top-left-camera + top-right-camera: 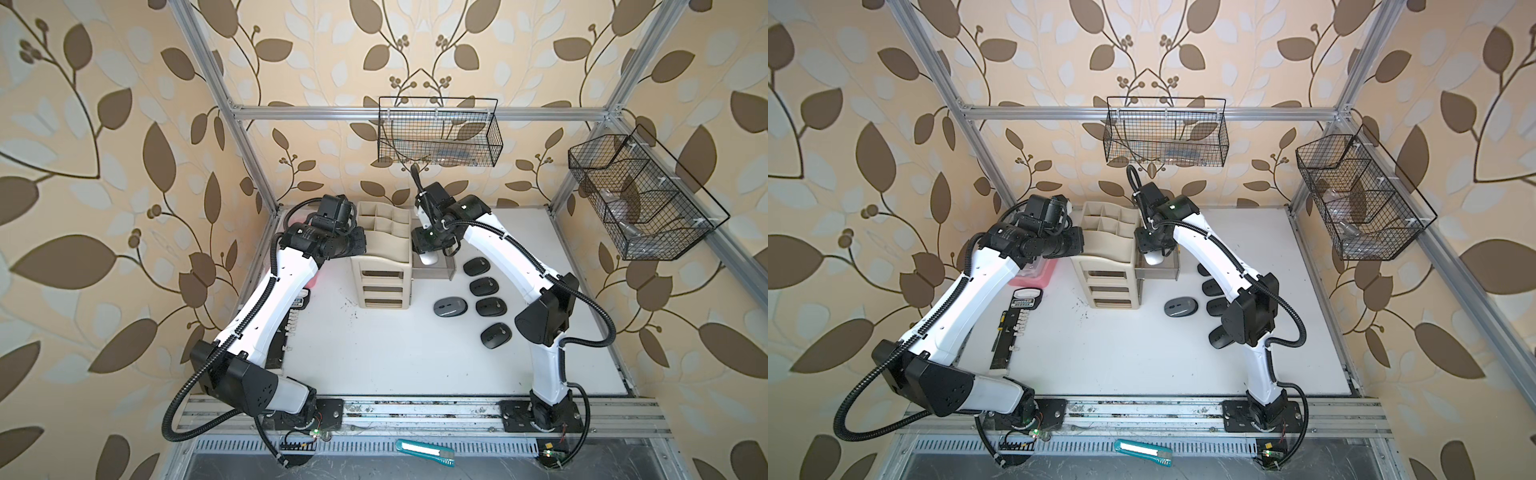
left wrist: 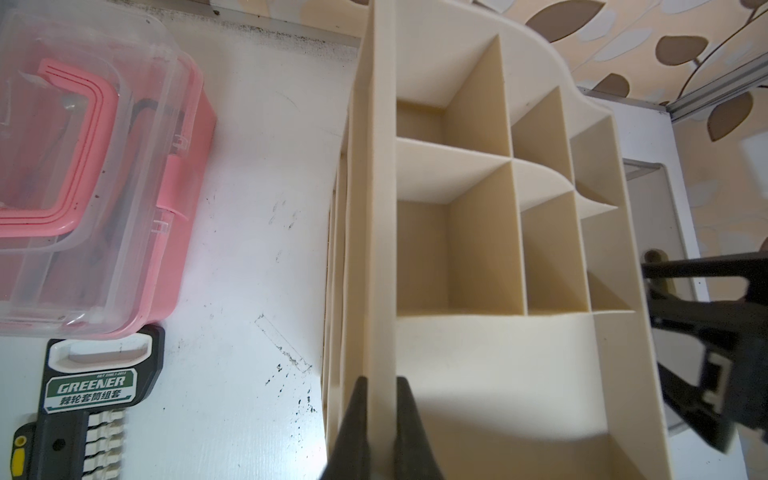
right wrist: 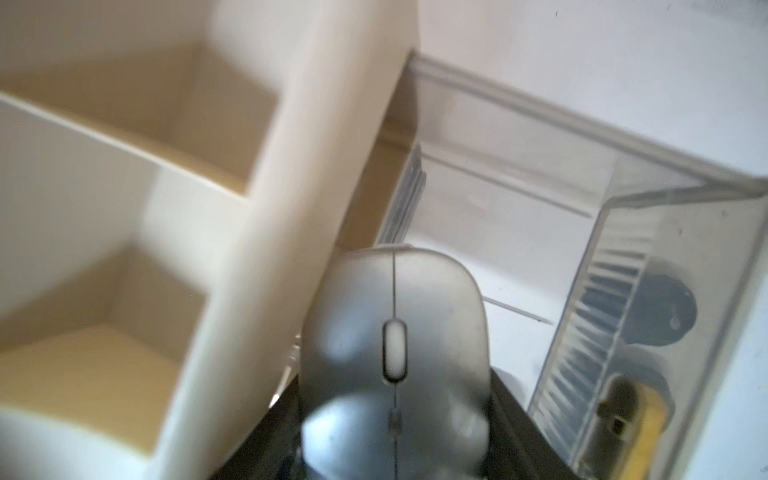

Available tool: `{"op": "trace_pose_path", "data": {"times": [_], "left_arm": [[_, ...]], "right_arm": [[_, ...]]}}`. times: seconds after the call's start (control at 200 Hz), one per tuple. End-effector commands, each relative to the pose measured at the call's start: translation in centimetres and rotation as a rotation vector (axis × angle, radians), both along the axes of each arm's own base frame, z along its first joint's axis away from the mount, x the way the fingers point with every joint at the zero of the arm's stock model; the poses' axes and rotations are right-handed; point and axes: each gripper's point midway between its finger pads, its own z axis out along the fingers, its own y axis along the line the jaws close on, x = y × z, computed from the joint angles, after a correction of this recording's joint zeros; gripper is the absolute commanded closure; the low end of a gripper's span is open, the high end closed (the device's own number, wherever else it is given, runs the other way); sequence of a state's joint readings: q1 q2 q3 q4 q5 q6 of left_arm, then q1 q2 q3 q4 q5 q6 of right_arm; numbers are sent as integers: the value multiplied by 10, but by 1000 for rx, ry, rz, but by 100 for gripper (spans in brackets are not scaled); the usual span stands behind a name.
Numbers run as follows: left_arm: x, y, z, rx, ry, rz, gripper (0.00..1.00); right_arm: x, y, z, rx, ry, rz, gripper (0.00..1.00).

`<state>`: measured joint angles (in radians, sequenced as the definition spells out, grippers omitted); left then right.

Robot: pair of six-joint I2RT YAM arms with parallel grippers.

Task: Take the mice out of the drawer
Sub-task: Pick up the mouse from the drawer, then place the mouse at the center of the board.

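The left gripper (image 2: 380,428) is pinching a wall of the tall beige plastic compartment organizer (image 1: 384,266). Its clear plastic drawer (image 1: 436,272) is standing pulled out over the white table (image 1: 374,353). Beside it, matte black oval mice (image 1: 484,286) and a dark grey mouse (image 1: 448,307) are lying. The right gripper (image 1: 430,249) is clasping the silver oval mouse (image 3: 395,353), smooth with a pale wheel, over the drawer.

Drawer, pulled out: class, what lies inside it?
In the drawer, one silver mouse, held by the right gripper; the floor beside it looks bare. Under mouse and gripper is hidden.
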<state>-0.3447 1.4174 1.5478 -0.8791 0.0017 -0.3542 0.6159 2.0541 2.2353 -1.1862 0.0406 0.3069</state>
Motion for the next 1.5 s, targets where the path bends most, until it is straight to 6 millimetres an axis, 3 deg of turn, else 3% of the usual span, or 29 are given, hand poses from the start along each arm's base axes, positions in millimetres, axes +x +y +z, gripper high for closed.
{"op": "trace_pose_path", "data": {"times": [0.0, 0.245, 0.505, 0.625, 0.865, 0.901, 1.186, 1.446, 1.496], "left_arm": [[-2, -18, 39, -85, -80, -87, 100], [-11, 2, 25, -54, -16, -72, 100], [-15, 1, 21, -26, -14, -121, 100], [-11, 15, 15, 16, 11, -108, 100], [-5, 25, 20, 53, 2, -122, 100], [2, 29, 8, 71, 42, -109, 100], [12, 42, 10, 72, 43, -78, 100], [16, 51, 14, 89, 43, -36, 100], [17, 51, 16, 86, 36, -28, 100]], "right_arm": [[-10, 8, 39, 63, -69, 96, 50], [-48, -6, 66, 48, -111, 224, 50], [-59, -17, 49, 4, -70, 197, 52], [-85, -1, 50, -6, -110, 323, 51], [-140, 9, 28, -32, -114, 471, 51], [-147, 9, 27, -30, -124, 486, 51], [-185, 2, -35, -80, -57, 587, 46], [-206, 21, -83, -101, -23, 664, 47], [-211, 20, -100, -124, 0, 682, 47]]}}
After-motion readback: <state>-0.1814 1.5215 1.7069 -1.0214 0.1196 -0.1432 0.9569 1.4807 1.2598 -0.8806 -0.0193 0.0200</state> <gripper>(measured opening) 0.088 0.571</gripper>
